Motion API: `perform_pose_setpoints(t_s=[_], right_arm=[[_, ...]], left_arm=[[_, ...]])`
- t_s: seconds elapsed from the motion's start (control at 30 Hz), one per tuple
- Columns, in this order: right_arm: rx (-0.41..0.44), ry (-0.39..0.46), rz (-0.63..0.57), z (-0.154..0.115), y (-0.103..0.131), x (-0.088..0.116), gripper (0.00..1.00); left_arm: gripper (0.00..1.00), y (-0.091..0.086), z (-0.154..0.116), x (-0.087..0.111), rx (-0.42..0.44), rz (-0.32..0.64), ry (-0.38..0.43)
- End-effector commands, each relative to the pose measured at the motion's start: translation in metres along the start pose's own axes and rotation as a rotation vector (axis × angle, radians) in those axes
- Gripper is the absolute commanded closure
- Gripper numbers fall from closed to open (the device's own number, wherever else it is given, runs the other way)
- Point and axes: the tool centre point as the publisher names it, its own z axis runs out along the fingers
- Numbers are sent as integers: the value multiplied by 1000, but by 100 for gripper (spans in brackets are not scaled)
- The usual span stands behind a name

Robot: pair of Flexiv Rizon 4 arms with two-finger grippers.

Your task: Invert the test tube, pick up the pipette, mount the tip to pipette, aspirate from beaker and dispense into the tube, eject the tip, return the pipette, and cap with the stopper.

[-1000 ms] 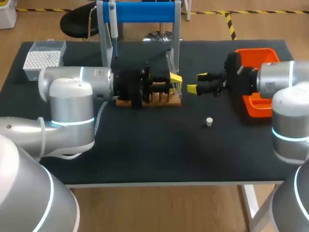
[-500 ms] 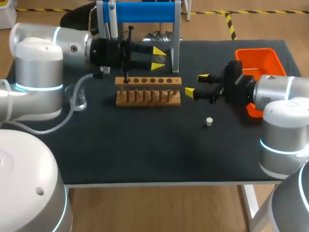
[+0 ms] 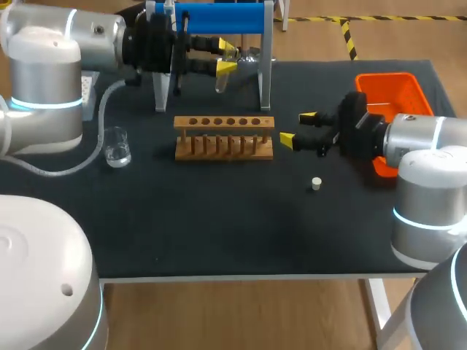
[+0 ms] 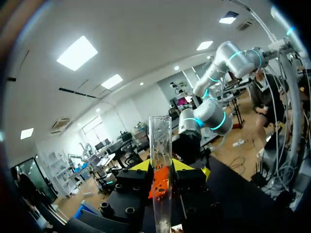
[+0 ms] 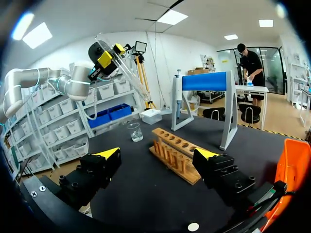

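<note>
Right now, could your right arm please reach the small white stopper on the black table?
Probably yes: the right gripper hangs open and empty, and the small white stopper lies alone on the black table nearby, nothing between.

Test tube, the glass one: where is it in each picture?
Head view: the test tube is between the left arm's yellow fingers, by the blue stand.
Left wrist view: the test tube stands upright between those fingers.
Right wrist view: the test tube is tilted, held high above the table by those fingers.
Shared landmark: the yellow fingers gripping it.
</note>
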Motion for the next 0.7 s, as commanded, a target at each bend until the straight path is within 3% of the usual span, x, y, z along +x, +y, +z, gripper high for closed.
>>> perform_pose_setpoints(t_s=[0.03,0.17,0.5,0.7], right_arm=[[-1,-1,0,-1,0,1,0],[-1,-1,0,-1,0,1,0],[-1,-1,0,-1,0,1,0],[-1,-1,0,-1,0,1,0]], left_arm=[[100,12,5,-12,62,-325,-69],[100,21,7,-23,71,-389,-105],[100,42,20,-44,141,-388,-155],[100,59,23,-48,156,-413,-158]])
